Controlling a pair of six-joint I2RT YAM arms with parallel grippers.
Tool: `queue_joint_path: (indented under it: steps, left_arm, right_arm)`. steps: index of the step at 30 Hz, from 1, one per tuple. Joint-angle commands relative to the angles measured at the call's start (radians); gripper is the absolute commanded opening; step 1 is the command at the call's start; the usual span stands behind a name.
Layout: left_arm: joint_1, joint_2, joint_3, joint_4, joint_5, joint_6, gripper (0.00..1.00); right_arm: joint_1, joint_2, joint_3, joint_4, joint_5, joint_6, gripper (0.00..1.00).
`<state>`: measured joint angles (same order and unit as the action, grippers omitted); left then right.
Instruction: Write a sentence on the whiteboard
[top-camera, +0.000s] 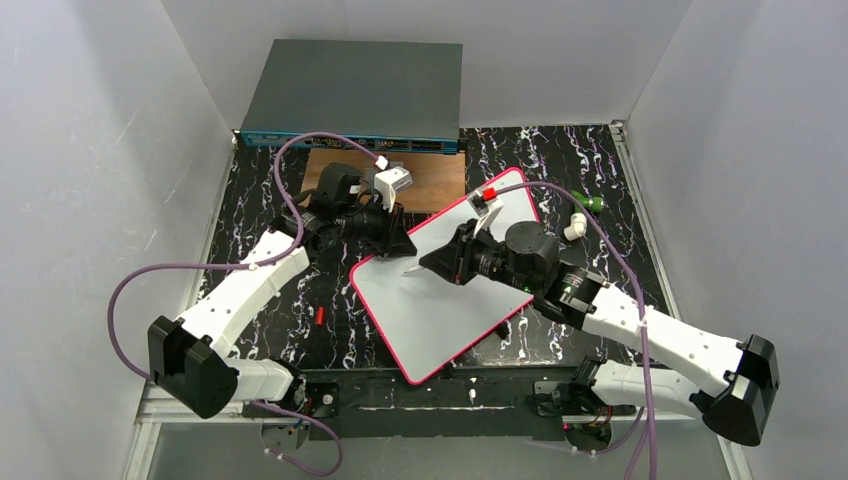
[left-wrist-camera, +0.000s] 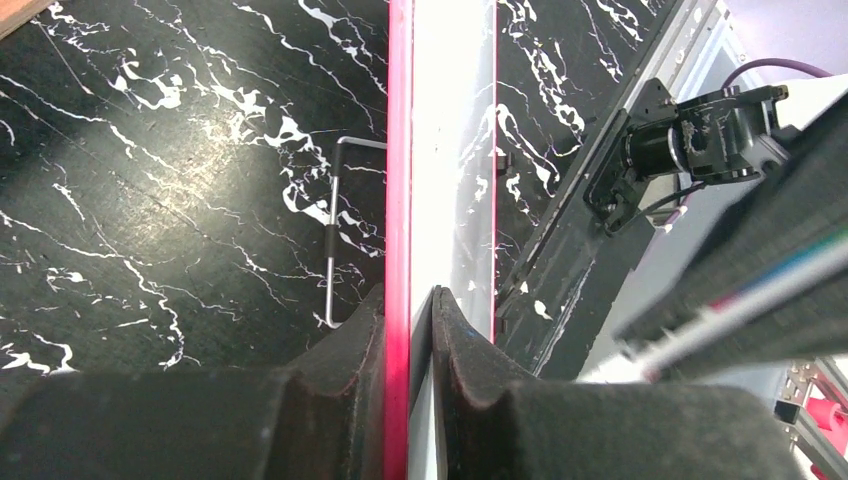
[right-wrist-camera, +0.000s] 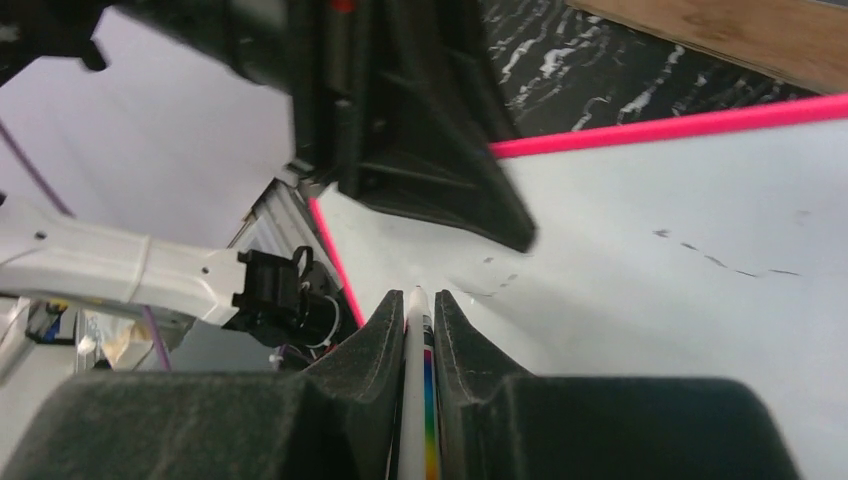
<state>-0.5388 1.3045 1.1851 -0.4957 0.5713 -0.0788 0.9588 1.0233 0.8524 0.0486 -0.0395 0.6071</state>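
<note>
While the right end effector (right-wrist-camera: 419, 298) pinches a pen (right-wrist-camera: 414, 360), the whiteboard (right-wrist-camera: 650, 200) is held tilted just ahead of its tips above the counter (top-camera: 330, 345); beyond, the left end effector (left-wrist-camera: 408, 296) clamps the whiteboard's pink rim.

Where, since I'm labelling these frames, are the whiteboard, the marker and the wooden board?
whiteboard (top-camera: 430, 320): top external view, bare white face.
marker (right-wrist-camera: 412, 385): right wrist view, white barrel.
wooden board (top-camera: 438, 186): top external view, bare right end.
</note>
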Motion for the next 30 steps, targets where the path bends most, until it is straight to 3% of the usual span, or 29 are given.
queue_joint_path:
  steps: [1,14,30]
  left_arm:
    - [-0.006,0.023,-0.031,-0.105,-0.272,0.18,0.0]
    - [-0.012,0.038,-0.017,-0.099,-0.266,0.173,0.0]
    - [-0.015,0.031,-0.018,-0.108,-0.266,0.166,0.0]
  right_arm:
    - [0.059,-0.011,-0.018,0.131,0.007,-0.089,0.01]
    - [0.131,0.048,-0.022,0.177,0.109,-0.123,0.01]
    - [0.137,0.104,-0.004,0.172,0.171,-0.125,0.01]
